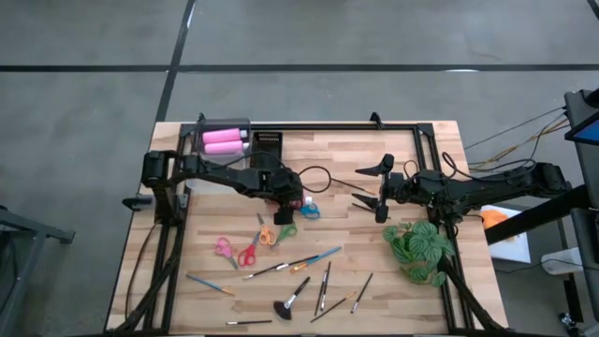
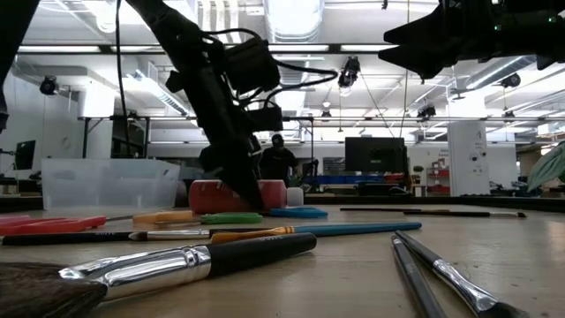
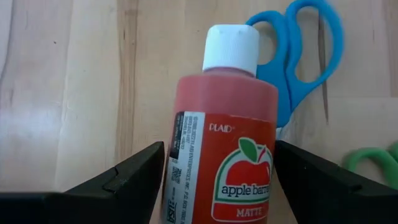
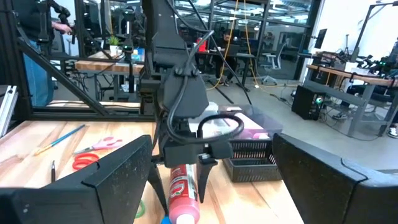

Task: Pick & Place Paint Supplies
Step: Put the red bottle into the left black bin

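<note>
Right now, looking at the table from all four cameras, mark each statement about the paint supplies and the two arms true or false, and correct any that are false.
1. The left gripper has its open fingers on either side of the red paint bottle. True.
2. The red paint bottle has a black cap. False: its cap is white.
3. Blue-handled scissors lie on the wood just past the bottle. True.
4. The right gripper holds a brush. False: it is open and empty, above the table.
5. The two pink bottles sit in the clear tub at the table's far edge. True.
</note>
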`<action>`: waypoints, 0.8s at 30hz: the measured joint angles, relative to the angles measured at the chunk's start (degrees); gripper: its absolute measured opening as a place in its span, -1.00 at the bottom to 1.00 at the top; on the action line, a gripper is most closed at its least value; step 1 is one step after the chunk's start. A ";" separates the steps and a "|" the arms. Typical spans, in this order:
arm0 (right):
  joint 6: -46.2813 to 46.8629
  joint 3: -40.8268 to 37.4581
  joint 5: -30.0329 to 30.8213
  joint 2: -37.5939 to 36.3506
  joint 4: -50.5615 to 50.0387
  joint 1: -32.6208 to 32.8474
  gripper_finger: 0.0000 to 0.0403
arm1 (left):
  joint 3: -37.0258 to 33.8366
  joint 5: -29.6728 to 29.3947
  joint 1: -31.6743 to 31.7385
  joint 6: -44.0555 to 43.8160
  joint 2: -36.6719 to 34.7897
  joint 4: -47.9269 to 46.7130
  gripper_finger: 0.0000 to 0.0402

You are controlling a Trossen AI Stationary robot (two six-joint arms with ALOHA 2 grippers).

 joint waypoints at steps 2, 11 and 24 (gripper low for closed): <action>-0.02 0.00 0.00 0.00 -0.01 0.00 0.64 | 0.00 0.02 0.00 -0.02 -0.01 0.13 0.49; -0.02 0.00 0.00 0.00 -0.03 0.00 0.64 | 0.00 0.00 0.11 -0.26 -0.22 0.20 0.12; -0.02 0.00 0.00 -0.04 -0.03 0.00 0.64 | 0.00 -0.01 0.11 -1.21 -0.40 0.17 -0.05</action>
